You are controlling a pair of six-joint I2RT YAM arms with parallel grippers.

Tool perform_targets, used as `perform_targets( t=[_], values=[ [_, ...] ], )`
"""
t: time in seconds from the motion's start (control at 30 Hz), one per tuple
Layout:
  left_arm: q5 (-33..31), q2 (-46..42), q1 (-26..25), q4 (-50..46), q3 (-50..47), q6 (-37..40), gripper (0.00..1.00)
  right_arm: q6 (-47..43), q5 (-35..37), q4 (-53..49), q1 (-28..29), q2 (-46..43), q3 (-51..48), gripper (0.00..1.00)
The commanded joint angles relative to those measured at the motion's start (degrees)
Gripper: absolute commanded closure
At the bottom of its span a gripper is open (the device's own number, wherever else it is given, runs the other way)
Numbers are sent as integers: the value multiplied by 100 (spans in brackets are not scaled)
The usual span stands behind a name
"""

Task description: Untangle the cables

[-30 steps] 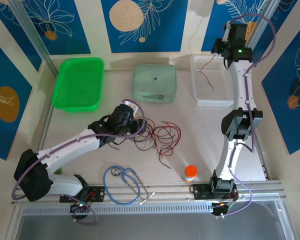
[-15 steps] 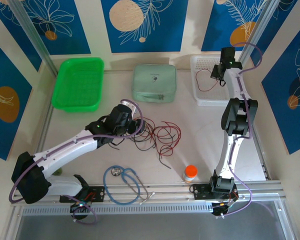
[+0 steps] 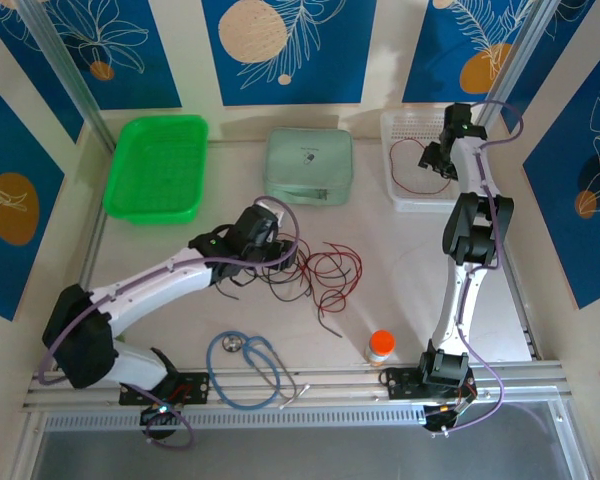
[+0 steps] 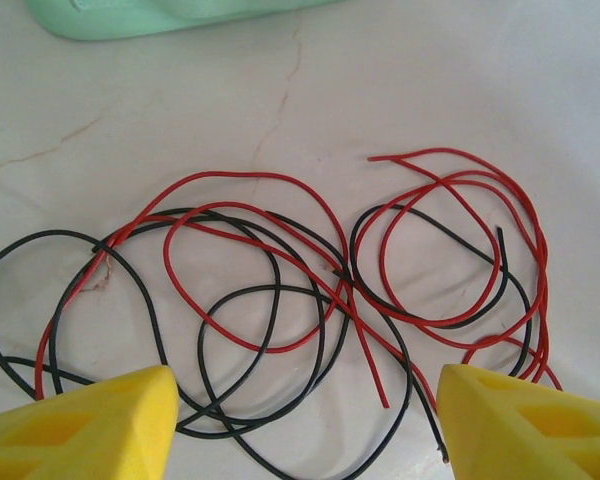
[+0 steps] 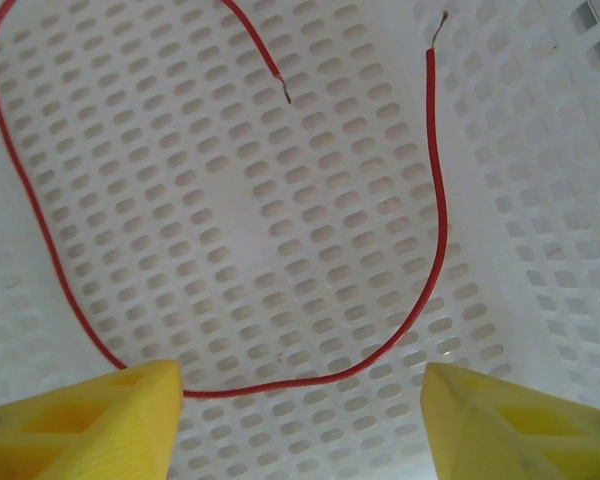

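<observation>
Cables (image 3: 325,270) sit in a loose red-and-black tangle mid-worktop (image 3: 400,300), just beyond the blue stethoscope (image 3: 232,343) at the near edge. Left hand (image 4: 307,410) hovers right over the pile, fingers spread, nothing btwn them. Close up, the strands are thin and limp w/ a bit of spring, loops crossing over & under each other.

My read: v. light, soft, prob. slick insulation, so a pinch needs to be firm and square or the wire slips out. Tugging mid-loop would likely drag the whole knot along. Better to take one near a free end, e.g. the red tip (image 4: 384,403) pointing toward the hand, or the black tip (image 4: 499,232) on the right, and draw it out slowly. Not fragile, I'd say.

Farther back, one red cable (image 5: 444,225) lies alone in a curve on the floor of the white basket (image 3: 420,204). Right hand (image 5: 300,400) hangs above it, fingers wide apart, touching nothing I can see.
</observation>
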Motion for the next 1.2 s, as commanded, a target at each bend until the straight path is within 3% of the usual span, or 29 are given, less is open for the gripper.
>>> perform_targets(
  t=[0.0,0.3,0.6,0.8,1.17],
  values=[
    [162,345,-80,-469,388,-186,32,69,-149,-193,122,-733,62,33],
    [589,1599,-101,-761,967,-748,38,109,113,405,799,-2648,-1670,39],
    [238,2339,-117,-594,1369,-917,48,264,26,901,1757,-4508,-3972,55],
    [-506,2524,78,-904,1510,-1108,53,445,-133,939,2194,-5290,-5074,61],
    [-601,2745,561,-718,1319,-1044,56,630,-239,923,2293,-5965,-5800,65]
  ],
)
